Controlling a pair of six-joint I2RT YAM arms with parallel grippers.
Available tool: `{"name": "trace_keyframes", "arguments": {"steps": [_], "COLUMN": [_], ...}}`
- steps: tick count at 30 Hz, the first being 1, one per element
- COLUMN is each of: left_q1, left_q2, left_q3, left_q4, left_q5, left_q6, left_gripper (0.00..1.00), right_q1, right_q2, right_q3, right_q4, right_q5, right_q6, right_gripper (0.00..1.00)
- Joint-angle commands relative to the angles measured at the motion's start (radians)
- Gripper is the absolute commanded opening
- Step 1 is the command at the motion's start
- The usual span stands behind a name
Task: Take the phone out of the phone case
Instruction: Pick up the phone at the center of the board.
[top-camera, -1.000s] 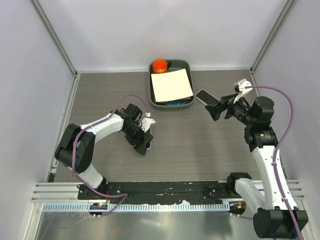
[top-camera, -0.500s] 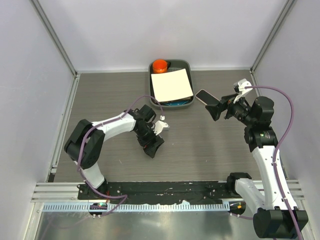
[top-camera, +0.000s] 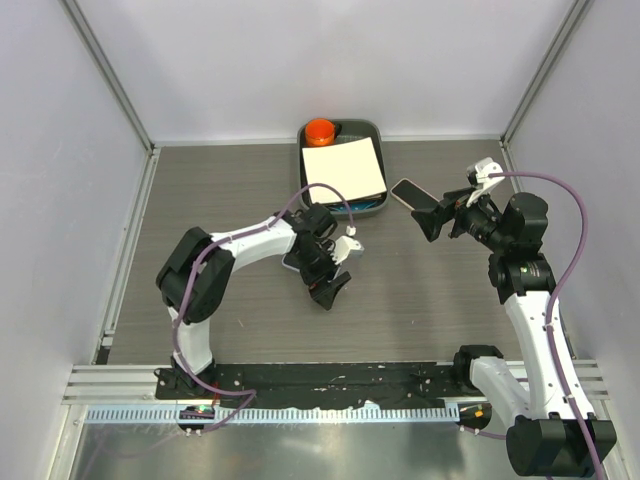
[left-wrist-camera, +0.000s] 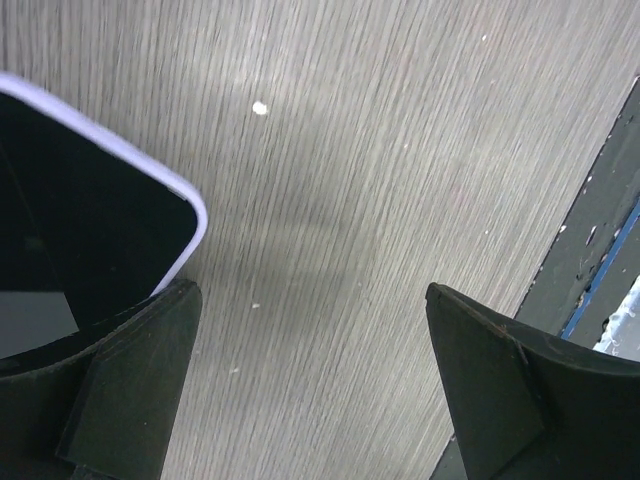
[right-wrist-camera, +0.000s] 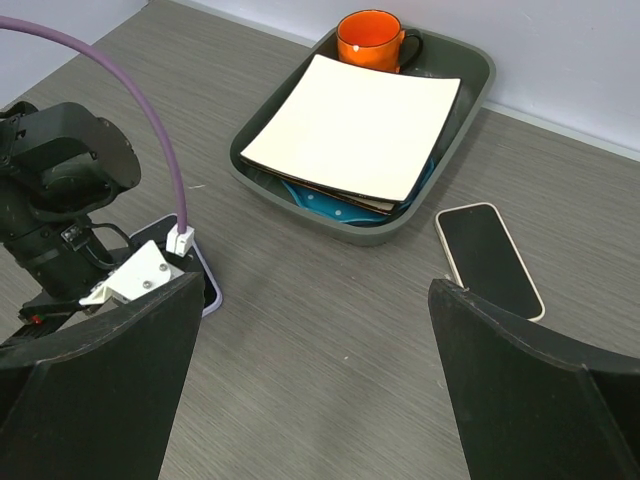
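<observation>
Phone (right-wrist-camera: 490, 258) lies flat beside tray (right-wrist-camera: 470, 95); lavender-rimmed case (left-wrist-camera: 90, 200) sits partly under left gripper (left-wrist-camera: 310, 300), jaws wide, empty; right gripper (right-wrist-camera: 316, 290) likewise agape; phone likely stiff, slick, fragile; pinch across long edges.

Left hand (top-camera: 332, 290), right hand (top-camera: 428, 224): both gaping.

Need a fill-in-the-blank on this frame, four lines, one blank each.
The mug in the tray is ____.
Both the left gripper and the right gripper stand ____.
The phone lies flat on the ____, outside the tray.
The lavender-rimmed phone case lies by the ____ gripper.
Missing: orange; open; table; left.
</observation>
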Motion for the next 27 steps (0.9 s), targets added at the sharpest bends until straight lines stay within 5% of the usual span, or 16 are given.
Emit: {"name": "trace_keyframes", "arguments": {"steps": [1,16,27], "left_q1": [-0.012,0.011,0.153], "left_q2": [0.032,-0.343,-0.223], "left_q3": [0.047,-0.101,-0.083], "left_q4": [0.016,0.127,0.099], "left_q5": [0.033,-0.081,-0.058], "left_q6": [0.028,0.374,0.694], "left_gripper": [1.0,1.0,1.0], "right_q1": [0.005,0.005,0.004], "right_q2": [0.0,0.0,-0.005], "right_q3": [0.009,0.012,0.012], "right_q4": [0.032,0.025,0.025], "right_q5": [0.012,0.006,0.012], "right_q6": [-0.025,-0.034,-0.027], "right_gripper": [1.0,1.0,1.0]}}
